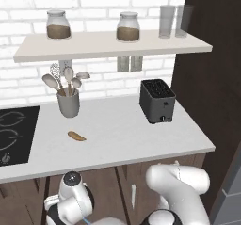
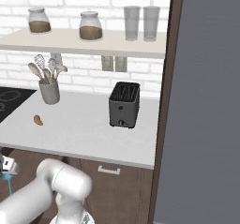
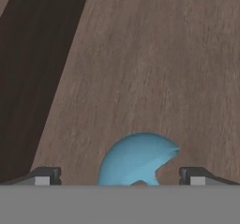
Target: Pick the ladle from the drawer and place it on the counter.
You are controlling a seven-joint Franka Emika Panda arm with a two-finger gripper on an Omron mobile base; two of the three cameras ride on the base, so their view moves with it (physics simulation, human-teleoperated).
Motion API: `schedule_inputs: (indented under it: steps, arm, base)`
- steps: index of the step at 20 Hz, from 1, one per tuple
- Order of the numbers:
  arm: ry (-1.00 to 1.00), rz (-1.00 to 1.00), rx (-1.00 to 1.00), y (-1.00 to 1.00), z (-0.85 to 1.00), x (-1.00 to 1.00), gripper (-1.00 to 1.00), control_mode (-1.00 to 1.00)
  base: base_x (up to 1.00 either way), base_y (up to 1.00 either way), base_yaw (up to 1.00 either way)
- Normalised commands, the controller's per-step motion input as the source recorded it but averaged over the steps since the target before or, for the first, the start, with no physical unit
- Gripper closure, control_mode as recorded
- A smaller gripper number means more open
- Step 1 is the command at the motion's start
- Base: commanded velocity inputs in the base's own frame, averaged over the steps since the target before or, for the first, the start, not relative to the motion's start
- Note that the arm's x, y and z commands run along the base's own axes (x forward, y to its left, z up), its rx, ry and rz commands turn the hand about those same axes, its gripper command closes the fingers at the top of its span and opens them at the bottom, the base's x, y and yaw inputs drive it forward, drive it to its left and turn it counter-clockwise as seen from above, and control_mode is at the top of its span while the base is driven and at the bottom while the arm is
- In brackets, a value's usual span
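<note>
My claw (image 3: 120,177): my two finger tips (image 3: 44,176) stood wide apart, one at each lower corner of the hand view, with nothing pinched between them.
Ladle (image 3: 136,158): its blue bowl lay on the brown wood floor of the drawer (image 3: 140,68), between my tips but touching neither that I could see. The handle showed below the claw in the right base view, and it ran back toward my base.
Grip risk: the bowl was round and smooth. I judged that closing on its curved sides could squeeze it out of my grasp, or leave it held so loosely that it would swing on the lift.
Aim risk: the bowl sat a little right of midway between the tips. One finger might have met it first and pushed it across the wood before the other arrived.
Drawer risk: a dark wall rose along the left of the hand view. I judged that a tilted ladle, or its handle, could catch on the drawer side coming up.
Arm: in the left base view it reached down low, in front of the cabinet below the slab.
Counter (image 1: 122,134): bare white surface lay between the brown food piece (image 1: 76,136) and the toaster (image 1: 157,100).
Placing risk: a drop too close to the front edge could let the ladle roll off.
</note>
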Motion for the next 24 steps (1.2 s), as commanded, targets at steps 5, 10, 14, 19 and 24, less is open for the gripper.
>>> schedule_inputs:
  steps: [5,10,14,19,24]
  arm:
    - [0.00,0.00,0.00,0.00,-0.16,0.08,-1.00,-1.00]
    - [0.00,0.00,0.00,0.00,-0.16,0.09,-1.00,-1.00]
    - [0.00,0.00,0.00,0.00,-0.18,0.13,-1.00,-1.00]
    - [-0.01,0.00,0.00,0.10,-0.09,0.08,-1.00,-1.00]
    - [0.00,0.00,0.00,0.08,-0.16,0.06,-1.00,-1.00]
  base:
    - [0.00,0.00,0.00]
    - [0.00,0.00,0.00]
    - [0.00,0.00,0.00]
    - [0.00,0.00,0.00]
    - [0.00,0.00,0.00]
